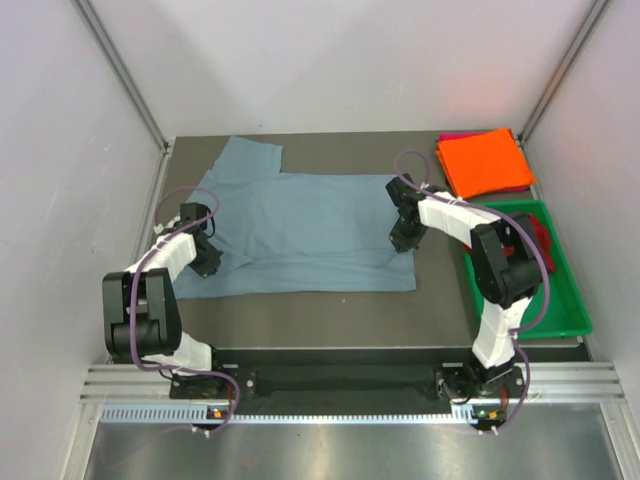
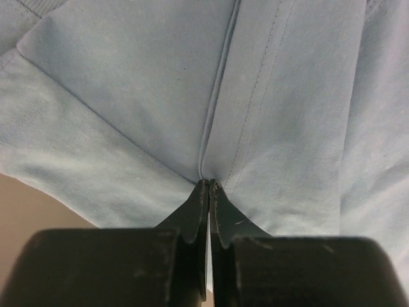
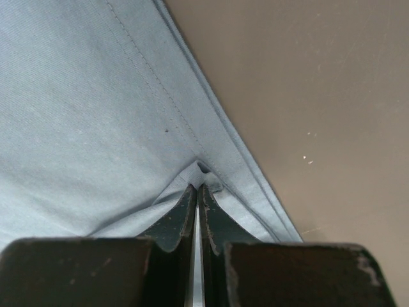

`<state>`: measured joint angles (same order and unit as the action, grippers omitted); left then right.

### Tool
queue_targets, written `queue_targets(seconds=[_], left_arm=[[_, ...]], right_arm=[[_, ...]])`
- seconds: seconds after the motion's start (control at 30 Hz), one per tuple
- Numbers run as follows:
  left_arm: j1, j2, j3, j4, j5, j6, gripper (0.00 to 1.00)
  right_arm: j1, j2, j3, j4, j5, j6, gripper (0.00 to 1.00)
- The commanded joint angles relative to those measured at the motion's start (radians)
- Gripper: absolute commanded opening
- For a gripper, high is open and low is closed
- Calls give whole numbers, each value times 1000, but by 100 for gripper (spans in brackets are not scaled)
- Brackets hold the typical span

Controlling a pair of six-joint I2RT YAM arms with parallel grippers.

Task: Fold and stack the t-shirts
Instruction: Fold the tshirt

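Observation:
The blue-grey t-shirt (image 1: 300, 225) lies spread across the middle of the table, a sleeve at the far left. My left gripper (image 1: 205, 262) is shut on its left edge; the wrist view shows the jaws (image 2: 209, 185) pinching a fold of the cloth (image 2: 147, 83). My right gripper (image 1: 400, 240) is shut on the shirt's right hem (image 3: 192, 137), the jaws (image 3: 197, 187) closed on a small bunch of fabric. The folded orange t-shirt (image 1: 487, 162) lies on a magenta-pink one (image 1: 452, 137) at the far right. A dark red t-shirt (image 1: 540, 238) lies in the green tray (image 1: 565, 322).
The green tray stands along the right edge, beside my right arm. White walls enclose the table on three sides. Bare brown tabletop (image 3: 319, 96) shows to the right of the shirt's hem and in front of the shirt (image 1: 320, 320).

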<state>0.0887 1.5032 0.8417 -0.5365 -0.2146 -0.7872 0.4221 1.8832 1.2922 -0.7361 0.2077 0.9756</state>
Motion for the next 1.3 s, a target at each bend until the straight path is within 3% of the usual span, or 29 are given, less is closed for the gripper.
queue_targets(seconds=[0.0,0.53,1.27], left_arm=[[-9,6,40,1,-2,-3,0],[-67,-24,183,32,-54,48,0],[-73,141,318,153,-2,92,0]], right_arm=[[-8,-55,-19,32,7,-12,0],[-8,-99,-8,38,68,-29,0],[-9,-119,-2,34,171,-35,0]])
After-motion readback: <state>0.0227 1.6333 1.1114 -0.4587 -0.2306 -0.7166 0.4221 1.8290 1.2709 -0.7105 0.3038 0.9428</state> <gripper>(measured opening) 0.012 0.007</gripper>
